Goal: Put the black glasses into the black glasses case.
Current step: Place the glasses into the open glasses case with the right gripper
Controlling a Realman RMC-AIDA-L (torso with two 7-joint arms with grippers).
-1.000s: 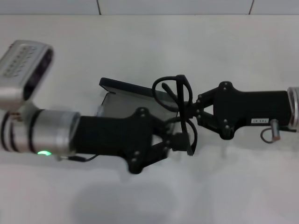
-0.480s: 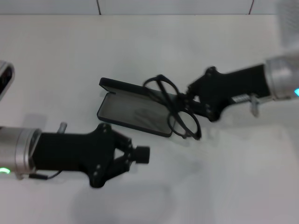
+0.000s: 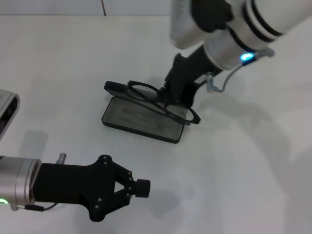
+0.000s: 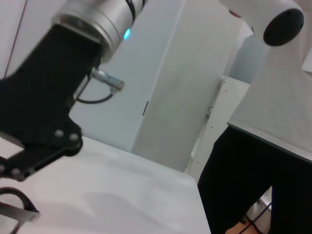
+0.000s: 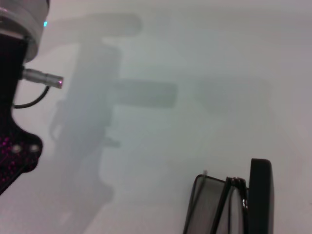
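Head view shows the right gripper [image 3: 171, 100] clamped on the black glasses [image 3: 163, 101], holding them right over the open black glasses case [image 3: 141, 123]. Left gripper [image 3: 139, 186] hangs closed, well apart from the case.

The right gripper [image 4: 9, 163] hangs over the white table [image 4: 112, 195], with a bit of the black glasses [image 4: 12, 207] just below it.
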